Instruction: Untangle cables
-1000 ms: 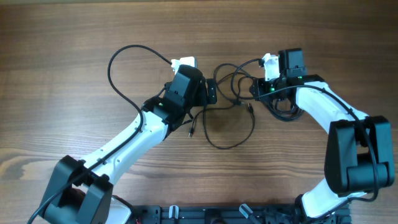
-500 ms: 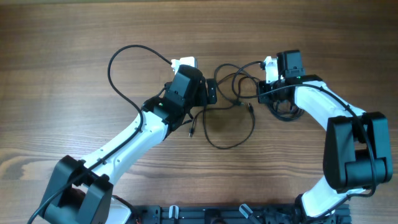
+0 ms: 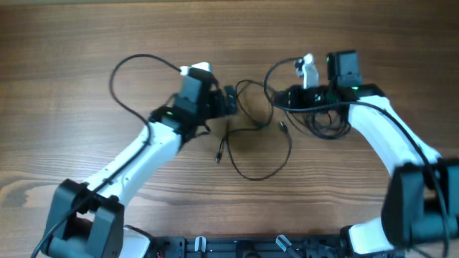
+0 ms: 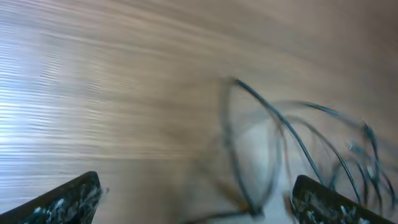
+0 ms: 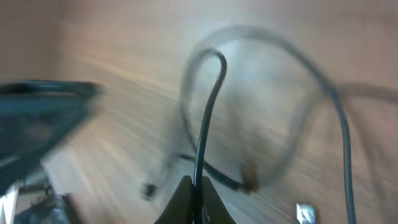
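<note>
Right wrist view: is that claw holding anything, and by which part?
Yes. The right claw is shut on a thin black cable, pinching it along the cord, not at a plug. The left claw is open and holds nothing.

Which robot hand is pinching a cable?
The right gripper, jaws shut on a thin black cable; the left gripper stands wide open, gripping nothing.

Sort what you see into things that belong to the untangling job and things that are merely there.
Belong to the job:
cables, thin black cords
right gripper, jaws shut on one cable
left gripper, jaws open

Merely there:
wooden table
thick wire on the left arm
</note>
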